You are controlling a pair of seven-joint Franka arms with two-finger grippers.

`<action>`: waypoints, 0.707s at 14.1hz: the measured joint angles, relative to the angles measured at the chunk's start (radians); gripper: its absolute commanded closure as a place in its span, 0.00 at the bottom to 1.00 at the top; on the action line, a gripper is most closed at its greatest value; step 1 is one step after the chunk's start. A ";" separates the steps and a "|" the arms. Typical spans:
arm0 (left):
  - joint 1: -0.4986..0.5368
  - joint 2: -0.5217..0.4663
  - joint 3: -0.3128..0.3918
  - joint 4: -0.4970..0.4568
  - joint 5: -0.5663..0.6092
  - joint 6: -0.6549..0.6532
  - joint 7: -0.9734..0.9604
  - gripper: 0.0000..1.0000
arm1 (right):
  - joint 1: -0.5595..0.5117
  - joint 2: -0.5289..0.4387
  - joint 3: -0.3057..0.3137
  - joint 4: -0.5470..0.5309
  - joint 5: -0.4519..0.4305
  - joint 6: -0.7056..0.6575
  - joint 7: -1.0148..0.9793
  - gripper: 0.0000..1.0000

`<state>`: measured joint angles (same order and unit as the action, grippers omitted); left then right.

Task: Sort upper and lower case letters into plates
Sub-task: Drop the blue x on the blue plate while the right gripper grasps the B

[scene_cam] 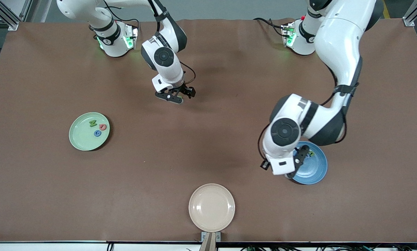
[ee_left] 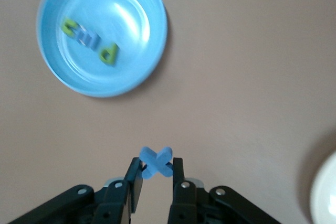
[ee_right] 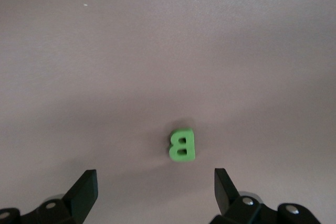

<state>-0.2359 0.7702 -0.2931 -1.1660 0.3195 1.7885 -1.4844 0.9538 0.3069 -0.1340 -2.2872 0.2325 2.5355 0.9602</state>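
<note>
My left gripper (scene_cam: 298, 161) (ee_left: 156, 165) is shut on a blue x (ee_left: 156, 161) and hangs in the air by the rim of the blue plate (scene_cam: 316, 170) (ee_left: 131, 9). In that plate lie a green u (ee_left: 68, 26), a blue m (ee_left: 86, 38) and a green p (ee_left: 107, 54). My right gripper (scene_cam: 175, 94) (ee_right: 156, 188) stands open just above the table, with a green B (ee_right: 182, 145) lying flat a little ahead of its fingers. The front view hides the B under that hand. The mint plate (scene_cam: 82, 140) holds a green N (scene_cam: 93, 123), a red round letter (scene_cam: 103, 127) and a blue G (scene_cam: 97, 133).
A cream-beige plate (scene_cam: 212, 207) (ee_left: 326, 192) sits near the table's front edge, nearer to the front camera than both other plates. Brown table surface (scene_cam: 208, 146) lies between the plates. Both arm bases stand along the table's back edge.
</note>
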 measured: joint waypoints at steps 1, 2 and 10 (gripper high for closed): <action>0.024 -0.006 0.000 -0.011 0.000 -0.014 0.032 1.00 | 0.000 0.014 -0.003 -0.001 0.000 0.013 0.000 0.03; 0.053 -0.015 0.001 -0.028 0.000 -0.021 0.071 1.00 | 0.000 0.026 -0.005 -0.002 0.000 0.023 0.000 0.03; 0.298 -0.071 -0.008 -0.243 0.000 0.118 0.325 1.00 | 0.000 0.084 -0.009 -0.004 0.000 0.065 0.000 0.33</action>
<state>0.0619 0.6994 -0.3009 -1.4091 0.3195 1.9065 -1.1593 0.9543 0.3905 -0.1433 -2.2912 0.2326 2.6005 0.9604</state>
